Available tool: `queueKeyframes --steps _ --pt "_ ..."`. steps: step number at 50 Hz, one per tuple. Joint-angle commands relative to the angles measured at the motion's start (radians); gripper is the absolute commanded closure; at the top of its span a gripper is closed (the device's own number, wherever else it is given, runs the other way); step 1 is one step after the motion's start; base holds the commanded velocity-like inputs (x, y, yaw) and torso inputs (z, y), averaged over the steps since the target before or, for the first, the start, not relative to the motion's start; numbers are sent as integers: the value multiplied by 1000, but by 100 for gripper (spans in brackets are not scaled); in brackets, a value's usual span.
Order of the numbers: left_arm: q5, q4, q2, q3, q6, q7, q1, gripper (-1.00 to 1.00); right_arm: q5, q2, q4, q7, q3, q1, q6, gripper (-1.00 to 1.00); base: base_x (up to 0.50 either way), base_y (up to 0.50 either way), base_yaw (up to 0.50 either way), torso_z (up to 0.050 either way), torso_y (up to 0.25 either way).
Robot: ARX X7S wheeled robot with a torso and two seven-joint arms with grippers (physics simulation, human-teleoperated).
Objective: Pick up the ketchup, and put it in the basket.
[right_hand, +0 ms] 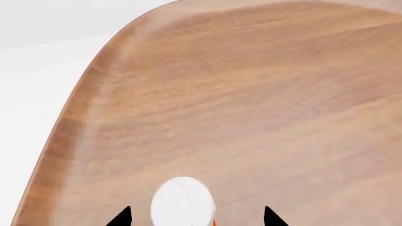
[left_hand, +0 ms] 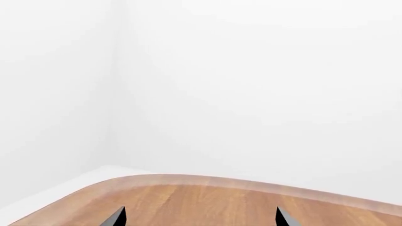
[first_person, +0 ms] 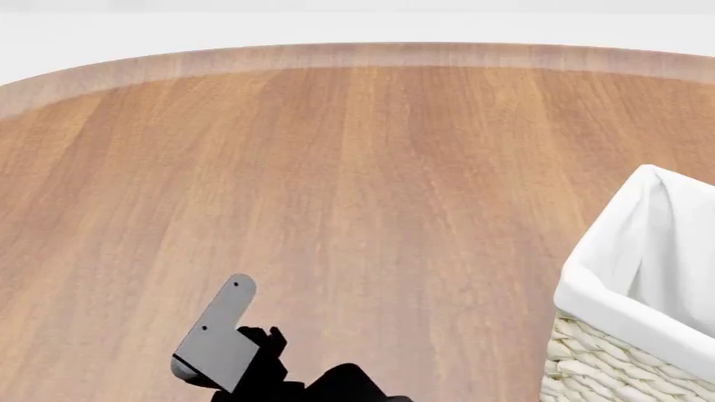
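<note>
The ketchup shows only in the right wrist view, as a white cap [right_hand: 182,203] with a sliver of orange-red body under it. It sits between my right gripper's [right_hand: 196,217] two dark fingertips [right_hand: 123,217], with a gap to each side of the cap. The jaws stand wide apart, and the bottle's body is hidden below the frame. The right gripper shows low in the head view. The basket [first_person: 625,285], cream wicker with a white cloth lining, stands at the right of the head view. My left gripper [left_hand: 199,217] is open and empty over the table.
The round wooden table [first_person: 335,167] runs to a curved far edge [first_person: 357,55], with white floor and walls beyond. The right arm's grey bracket [first_person: 218,335] shows low in the head view. The table's curved edge [right_hand: 75,127] lies beside the ketchup.
</note>
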Motion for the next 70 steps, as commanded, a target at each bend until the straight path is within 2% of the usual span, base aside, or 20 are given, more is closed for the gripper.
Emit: queueKeyframes --steps 1,12,18,32,33,41,53,61,70 --pt "-1 7 0 3 6 -3 8 -100 5 -24 56 -5 -32 4 -36 -100 0 0 0 0 0" --pt "-11 20 -6 -3 5 -11 15 -100 32 -51 183 -7 -68 22 -118 -100 0 0 0 0 0" --pt "-12 23 -9 1 1 -14 13 -100 115 -56 290 16 -151 46 -198 -100 0 0 0 0 0" --pt "-38 34 -17 -27 3 -24 25 -100 219 -52 349 49 -275 63 -257 -100 0 0 0 0 0" --pt "-40 32 -18 -28 3 -25 22 -100 226 -54 354 55 -278 67 -255 100 0 0 0 0 0" --pt "-38 24 -19 -22 3 -26 16 -100 246 -3 239 93 -290 62 -218 100 0 0 0 0 0" --pt "-26 3 -19 -3 11 -24 5 -100 291 211 -223 313 -225 19 -102 100 0 0 0 0 0" --pt "-17 0 -20 12 12 -25 -1 -100 405 387 -569 499 -85 7 -5 100 0 0 0 0 0" --pt "-27 -2 -29 34 -3 -22 -32 -100 532 537 -856 699 59 35 113 100 0 0 0 0 0"
